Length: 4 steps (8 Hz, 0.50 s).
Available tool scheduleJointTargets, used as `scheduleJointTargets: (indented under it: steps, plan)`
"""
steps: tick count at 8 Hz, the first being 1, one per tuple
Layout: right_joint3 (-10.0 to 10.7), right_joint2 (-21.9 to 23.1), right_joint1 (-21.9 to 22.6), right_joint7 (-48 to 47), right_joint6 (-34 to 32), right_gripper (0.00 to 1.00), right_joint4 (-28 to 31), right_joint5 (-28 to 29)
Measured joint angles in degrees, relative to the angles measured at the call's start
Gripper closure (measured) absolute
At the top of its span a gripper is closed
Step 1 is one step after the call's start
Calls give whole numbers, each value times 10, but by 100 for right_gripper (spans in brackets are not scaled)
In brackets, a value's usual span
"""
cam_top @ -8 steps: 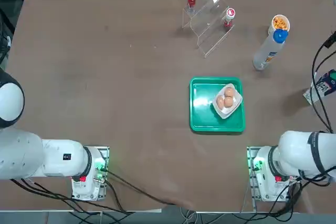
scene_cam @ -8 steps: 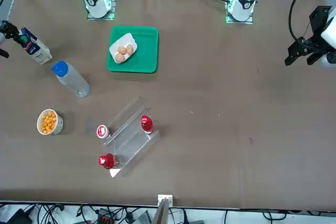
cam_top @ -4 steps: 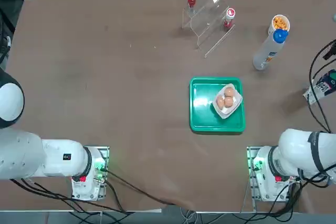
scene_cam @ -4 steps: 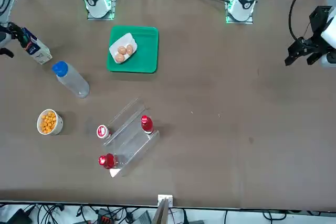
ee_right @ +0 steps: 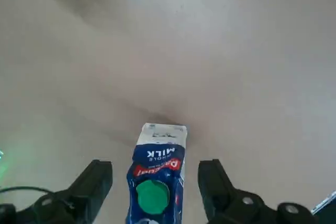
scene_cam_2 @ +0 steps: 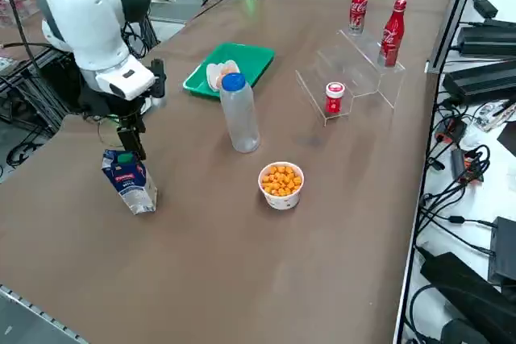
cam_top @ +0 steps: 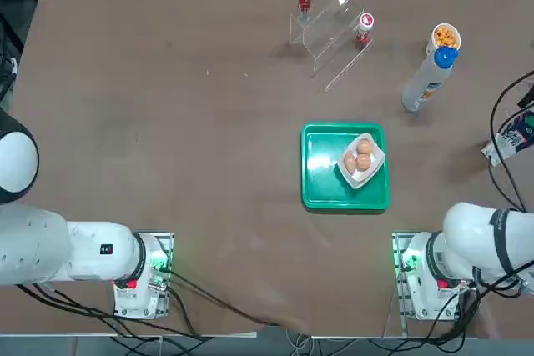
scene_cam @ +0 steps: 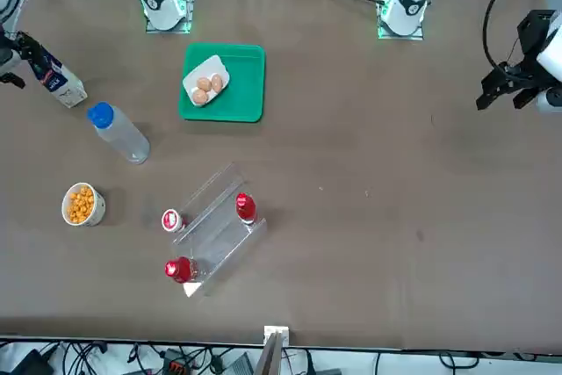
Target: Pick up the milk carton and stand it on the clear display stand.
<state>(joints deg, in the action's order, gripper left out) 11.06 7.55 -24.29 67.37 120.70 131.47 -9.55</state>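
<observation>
A broad brown table [cam_top: 183,122] carries everything. At its right edge, the white right arm [scene_cam_2: 93,18] reaches down so that the right gripper [ee_right: 155,182] hangs just above the milk carton, its two black fingers [ee_right: 94,182] spread wide on either side of the carton's top with clear gaps, gripping nothing.

A flat green rectangular tray [cam_top: 321,172] lies near the table's middle, holding a white dish of three brown eggs [cam_top: 362,158].

The clear acrylic stepped display stand [cam_top: 334,31] sits toward the far edge, well apart from the carton. A red soda bottle [scene_cam_2: 393,31] stands on its upper step, a second red bottle [scene_cam_2: 358,2] stands just beside the stand, and a short red can [scene_cam_2: 334,97] stands at its lower tier.

A tall translucent bottle with a blue cap [scene_cam_2: 239,114] stands upright between the tray and a small white cup of orange snacks [scene_cam_2: 281,184].

The small blue-and-white milk carton [scene_cam_2: 129,181], with a green round cap on its gabled top, stands upright on the table near the right edge.
</observation>
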Motion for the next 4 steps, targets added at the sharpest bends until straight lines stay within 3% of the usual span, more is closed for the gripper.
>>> scheduleJointTargets:
  steps: [4]
  plan:
    - [0,9,-9,0,18,0,31,-24]
